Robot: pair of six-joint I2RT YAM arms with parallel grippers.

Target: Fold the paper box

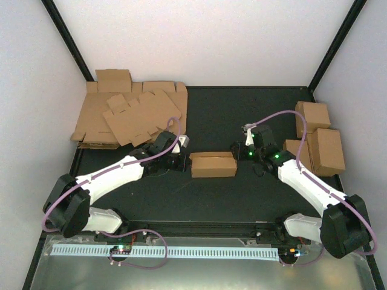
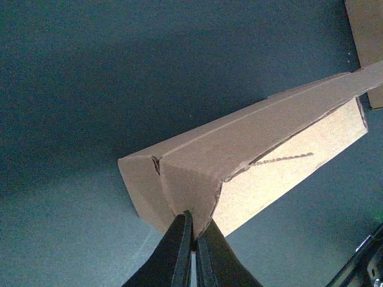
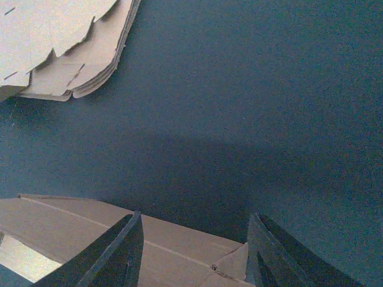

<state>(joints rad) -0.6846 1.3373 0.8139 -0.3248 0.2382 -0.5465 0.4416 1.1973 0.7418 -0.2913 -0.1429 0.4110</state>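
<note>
We are looking at the paper box point(image 1: 213, 164), which is lying on its long side in the middle of the dark table point(image 1: 242, 115), between the two arms. The left gripper point(image 2: 191, 230) is sitting at the box's left end with its fingers pressed together, their tips touching the lower corner of the end flap; we cannot tell whether a cardboard edge is caught between them. The right gripper point(image 3: 194, 218) is hovering at the box's right end with its fingers spread wide, gripping nothing. A heap of flat cardboard blanks point(image 1: 130, 115) is lying at the far left corner, and several folded boxes point(image 1: 317, 142) are standing along the right edge, well apart from the paper box.
</note>
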